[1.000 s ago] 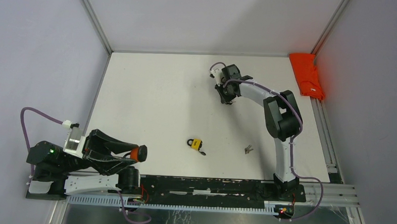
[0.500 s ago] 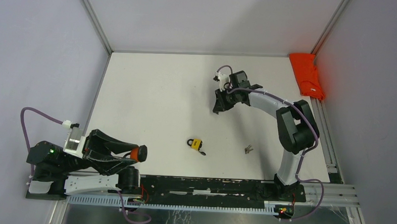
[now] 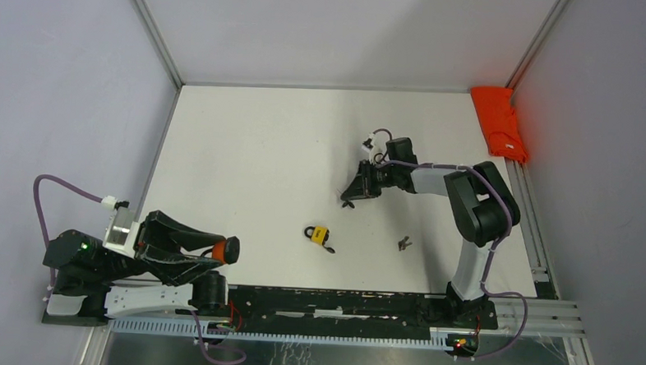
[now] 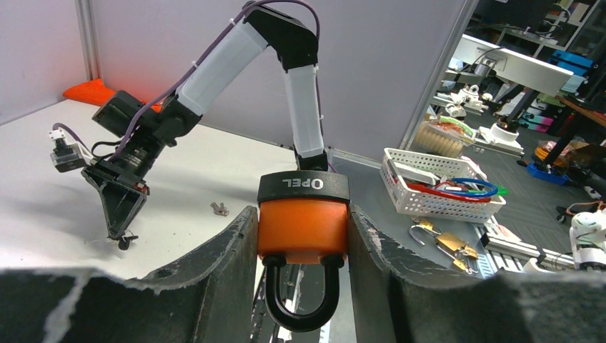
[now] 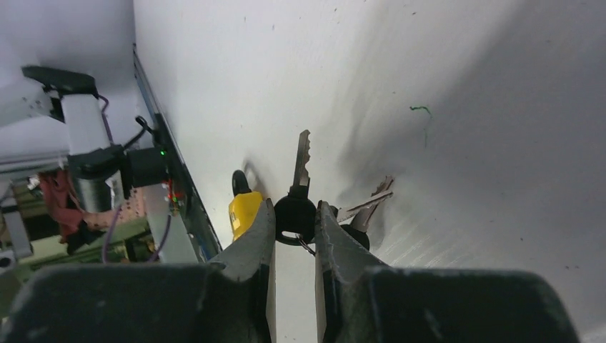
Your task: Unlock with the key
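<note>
My left gripper [image 3: 218, 249] is shut on an orange padlock [image 4: 303, 225] with a black top and black shackle, held at the near left of the table. It also shows in the top view [image 3: 221, 250]. My right gripper [image 3: 350, 202] is shut on the black head of a key [image 5: 296, 207], blade pointing forward; more keys hang on its ring beside the jaws. The right gripper hovers mid-table, beyond a yellow padlock [image 3: 320, 234], which also shows in the right wrist view [image 5: 243, 206].
A loose silver key [image 3: 403, 244] lies on the table right of the yellow padlock. A folded orange cloth [image 3: 502, 123] lies at the far right edge. A rail [image 3: 339, 305] runs along the near edge.
My right arm has swung from the far side of the table toward the near middle, carrying the key closer to the yellow padlock. The left arm has not moved.
</note>
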Action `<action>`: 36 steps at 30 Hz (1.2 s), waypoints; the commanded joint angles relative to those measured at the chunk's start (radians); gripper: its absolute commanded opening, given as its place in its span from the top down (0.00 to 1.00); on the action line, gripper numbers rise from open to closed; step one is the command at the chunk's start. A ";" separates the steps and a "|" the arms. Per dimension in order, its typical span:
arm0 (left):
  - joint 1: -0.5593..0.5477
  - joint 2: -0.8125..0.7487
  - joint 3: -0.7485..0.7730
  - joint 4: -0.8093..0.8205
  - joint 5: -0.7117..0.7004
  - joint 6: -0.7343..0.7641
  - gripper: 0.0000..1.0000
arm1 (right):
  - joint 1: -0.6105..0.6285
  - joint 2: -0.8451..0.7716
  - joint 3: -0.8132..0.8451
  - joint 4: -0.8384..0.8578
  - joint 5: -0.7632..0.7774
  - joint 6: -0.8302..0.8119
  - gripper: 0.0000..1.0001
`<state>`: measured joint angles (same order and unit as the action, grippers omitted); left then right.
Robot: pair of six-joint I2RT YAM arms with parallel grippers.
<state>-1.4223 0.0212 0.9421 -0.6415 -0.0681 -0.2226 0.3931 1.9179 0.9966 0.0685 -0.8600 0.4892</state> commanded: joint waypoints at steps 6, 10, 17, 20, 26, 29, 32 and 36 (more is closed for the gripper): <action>-0.005 -0.012 -0.004 0.079 0.030 -0.006 0.98 | -0.043 -0.011 0.021 0.018 0.075 0.081 0.67; -0.006 -0.012 -0.008 0.080 0.031 -0.010 0.98 | -0.056 -0.007 0.058 -0.085 0.161 0.022 0.61; -0.006 -0.012 -0.009 0.081 0.027 -0.014 0.98 | -0.066 -0.030 0.103 -0.198 0.279 -0.083 0.51; -0.006 -0.012 -0.009 0.082 0.023 -0.012 0.98 | -0.023 -0.075 0.179 -0.334 0.475 -0.260 0.51; -0.005 -0.012 -0.002 0.083 -0.005 0.000 0.98 | 0.183 -0.177 0.223 -0.470 0.908 -0.558 0.52; -0.004 -0.012 0.001 0.084 -0.016 0.000 0.98 | 0.284 -0.203 0.199 -0.483 1.068 -0.643 0.52; -0.005 -0.012 0.010 0.076 -0.032 -0.001 0.98 | 0.350 -0.214 0.175 -0.500 1.143 -0.704 0.52; -0.006 -0.012 0.018 0.072 -0.047 0.000 0.98 | 0.426 -0.207 0.158 -0.511 1.232 -0.768 0.52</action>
<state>-1.4223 0.0208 0.9283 -0.6346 -0.0853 -0.2230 0.7792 1.7267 1.1728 -0.3874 0.1810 -0.1593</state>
